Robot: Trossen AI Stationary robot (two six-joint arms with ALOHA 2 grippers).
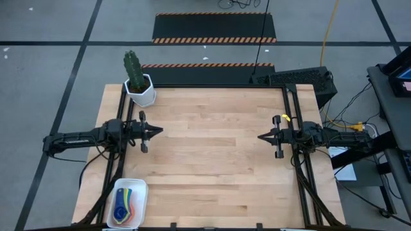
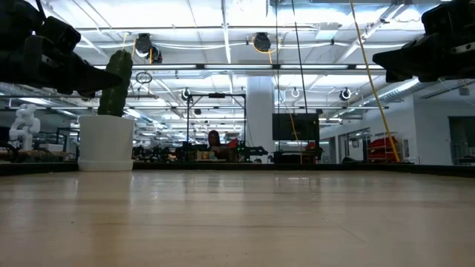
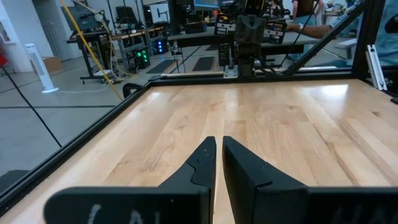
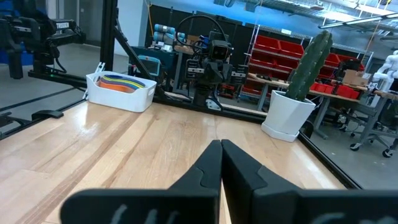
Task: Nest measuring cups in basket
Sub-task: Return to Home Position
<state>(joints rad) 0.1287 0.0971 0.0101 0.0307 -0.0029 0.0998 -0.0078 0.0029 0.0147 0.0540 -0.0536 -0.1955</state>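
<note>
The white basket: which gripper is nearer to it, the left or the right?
Left. The left gripper hangs at the table edge where the basket stands; the right gripper hangs at the opposite edge, across the table.

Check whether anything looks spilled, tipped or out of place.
Nothing stands out. The measuring cups sit nested in the basket, the cactus pot stands upright, and the left tool and right tool are shut and empty.

Black left arm [image 1: 77, 138], black right arm [image 1: 327, 136]; tapered fingers [image 3: 202, 165]; yellow tag [image 1: 285, 117].

One basket [image 1: 137, 185], one cactus pot [image 1: 142, 94]
</note>
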